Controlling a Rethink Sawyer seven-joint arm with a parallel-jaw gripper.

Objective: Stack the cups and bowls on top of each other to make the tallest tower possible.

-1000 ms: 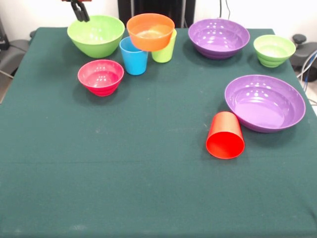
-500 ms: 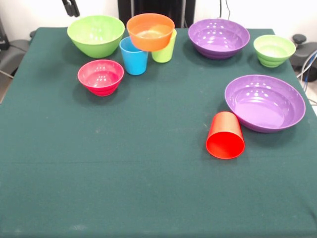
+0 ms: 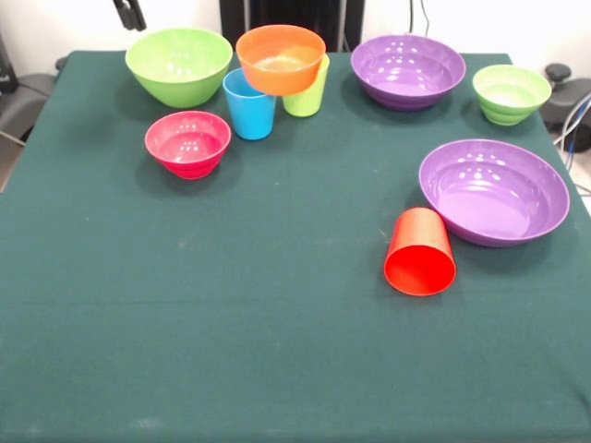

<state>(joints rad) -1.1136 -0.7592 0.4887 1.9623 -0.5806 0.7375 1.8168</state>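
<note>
Dark green bench (image 3: pixel 277 351) seen from across. Top left, black pincer (image 3: pixel 130 15) just poking in above the bench edge, clear of everything; open or closed cannot be told. Just right of it, large lime green bowl (image 3: pixel 179 65), upright. Nearer, pink bowl (image 3: pixel 187 142). Then sky blue cup (image 3: pixel 249 107) and lime green cup (image 3: pixel 308 92) side by side, with orange bowl (image 3: pixel 281 59) perched above them, seemingly on their rims. Further right, purple bowl (image 3: pixel 408 70) at the back. Red cup (image 3: pixel 420 252) lying on its side, mouth toward the camera, touching larger purple bowl (image 3: pixel 494 191). Far right, small green bowl (image 3: pixel 511 93).
</note>
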